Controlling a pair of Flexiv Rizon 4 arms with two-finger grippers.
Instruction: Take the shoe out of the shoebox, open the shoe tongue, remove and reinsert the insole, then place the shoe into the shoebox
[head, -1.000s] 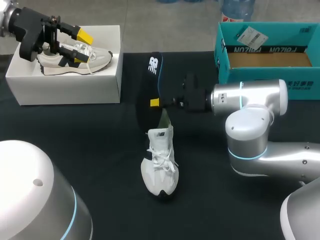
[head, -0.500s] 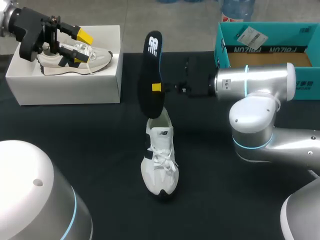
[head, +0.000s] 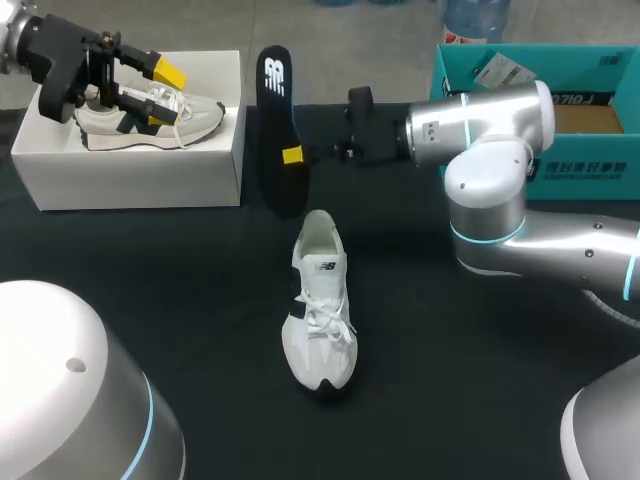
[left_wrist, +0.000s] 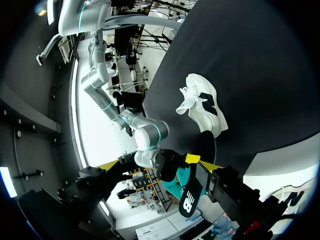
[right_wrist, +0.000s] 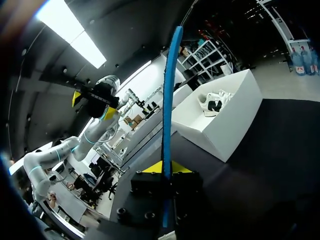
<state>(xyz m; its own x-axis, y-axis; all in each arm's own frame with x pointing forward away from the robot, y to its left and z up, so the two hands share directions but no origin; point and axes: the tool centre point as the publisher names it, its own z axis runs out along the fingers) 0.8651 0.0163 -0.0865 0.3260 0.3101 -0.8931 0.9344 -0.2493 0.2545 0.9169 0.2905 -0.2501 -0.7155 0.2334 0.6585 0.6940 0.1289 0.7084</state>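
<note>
**Head view:** my R arm comes in level from the right, its silver shell smooth w/ a teal ring. R claw (head: 291, 155) is clamped on the insole (head: 273, 120) at about mid-length. The insole is long, thin and black w/ rounded ends, held near upright above the counter (head: 150, 300), which has a matte black top. The shoe (head: 320, 305) is white mesh w/ laces and a dark sole. It stands on the counter just below the insole, not touching it, toe toward me. A teal card box (head: 600, 165) sits behind the R arm. L claw (head: 160, 95) hangs over a white box (head: 130, 170), fingers spread wide above a grey shoe (head: 150, 118) inside.

**L wrist view:** the shoe (left_wrist: 202, 102) sits on the dark counter. Nearer than it is the insole (left_wrist: 192, 197), pinched by R claw (left_wrist: 192, 158).

**R wrist view:** the insole (right_wrist: 167, 110) is edge-on w/ a thin blue rim. R claw (right_wrist: 163, 167) presses it from both sides. Past it is the white box (right_wrist: 225, 125) w/ the grey shoe (right_wrist: 212, 102). L claw (right_wrist: 94, 105) is in the air, tips apart, nothing between them.
</note>
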